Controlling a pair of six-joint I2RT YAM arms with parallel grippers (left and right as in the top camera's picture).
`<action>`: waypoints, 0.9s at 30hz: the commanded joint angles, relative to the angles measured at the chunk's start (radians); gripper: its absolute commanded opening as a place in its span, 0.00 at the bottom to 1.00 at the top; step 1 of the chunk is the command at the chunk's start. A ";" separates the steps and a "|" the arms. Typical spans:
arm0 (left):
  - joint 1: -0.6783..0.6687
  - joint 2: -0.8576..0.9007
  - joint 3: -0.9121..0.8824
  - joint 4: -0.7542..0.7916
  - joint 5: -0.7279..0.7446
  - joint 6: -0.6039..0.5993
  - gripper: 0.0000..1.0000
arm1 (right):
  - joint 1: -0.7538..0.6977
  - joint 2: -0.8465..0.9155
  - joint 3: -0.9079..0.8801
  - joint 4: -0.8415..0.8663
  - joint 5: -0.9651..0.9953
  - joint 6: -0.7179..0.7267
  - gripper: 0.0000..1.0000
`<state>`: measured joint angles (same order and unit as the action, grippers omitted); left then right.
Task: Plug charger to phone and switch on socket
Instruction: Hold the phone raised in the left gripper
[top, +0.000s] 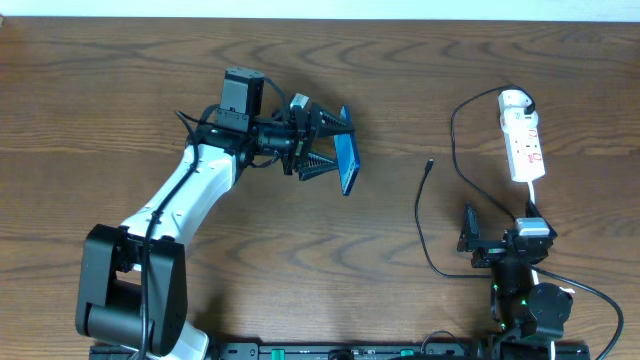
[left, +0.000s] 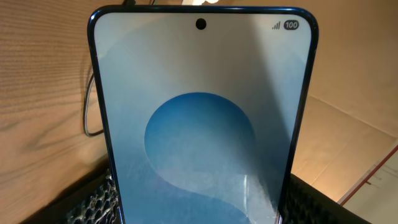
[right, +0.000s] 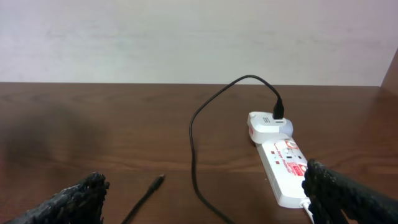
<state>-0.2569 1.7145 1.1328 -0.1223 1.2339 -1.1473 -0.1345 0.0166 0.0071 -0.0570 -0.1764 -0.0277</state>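
Held above the table (top: 150, 90): 1 phone; on the table: 1 charger, 1 socket, 1 white adapter; 2 arms at work over it.
Phone count and place: 1, phone (top: 350, 165) is held up near the centre, turned up on one long edge, screen facing back towards the left arm.
Phone, left wrist view: the screen (left: 202, 124) fills the picture; blue-grey with a round blue swirl, camera hole at top, lit.
Left gripper: 1, left gripper (top: 338, 148) grasps the phone, one finger on each side edge; textured fingers (left: 93, 202) show at both lower corners.
Phone to table contact: none, its lower edge is clear of the wood.
Right gripper: 1, right gripper (top: 498, 225) is near the front right edge, jaws spread wide and released, holding nothing; both black fingers (right: 348, 196) frame the right wrist view.
Socket: 1, socket (top: 524, 140) lies flat at far right, white with red markings, thick white cord running towards the right arm.
Adapter: 1, adapter (right: 268, 124) is seated at the socket's rounded far end.
Charger: 1, charger (top: 418, 210) runs from the adapter, arcs up, then loops across the table.
Plug tip: 1, plug tip (top: 430, 162) lies free on the wood between phone and socket, well apart from the phone.
Socket switch position: too small to tell.
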 joint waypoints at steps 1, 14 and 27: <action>0.005 -0.034 0.004 0.009 0.052 0.032 0.76 | -0.004 -0.006 -0.002 -0.003 -0.006 -0.011 0.99; 0.005 -0.034 0.004 0.009 0.083 -0.066 0.76 | -0.004 -0.006 -0.002 -0.003 -0.006 -0.011 0.99; 0.005 -0.034 0.004 0.035 0.083 -0.054 0.76 | -0.004 -0.006 -0.002 -0.003 -0.006 -0.011 0.99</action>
<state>-0.2569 1.7145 1.1328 -0.0963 1.2774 -1.2045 -0.1345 0.0166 0.0071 -0.0570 -0.1764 -0.0277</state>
